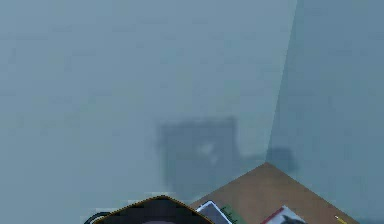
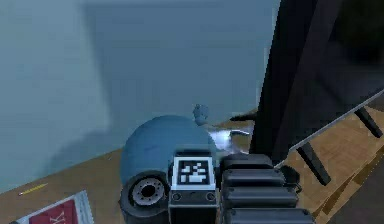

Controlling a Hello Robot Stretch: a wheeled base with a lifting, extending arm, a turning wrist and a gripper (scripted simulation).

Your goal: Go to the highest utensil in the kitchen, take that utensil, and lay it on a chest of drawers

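Wooden top (image 2: 92, 178) by blue-grey wall (image 1: 120, 80), claw (image 2: 141, 193) nr blue dome (image 2: 160, 140), can't tell if holding

The tool's (image 2: 146, 193) far end merges with a blue rounded thing (image 2: 165, 142); whether it holds anything cannot be told. The bottom edge cuts off a red-covered item (image 2: 62, 213).

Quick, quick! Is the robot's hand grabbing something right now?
Gripper: cannot be told. A round blue thing is right at it, so whether it holds anything is unclear.
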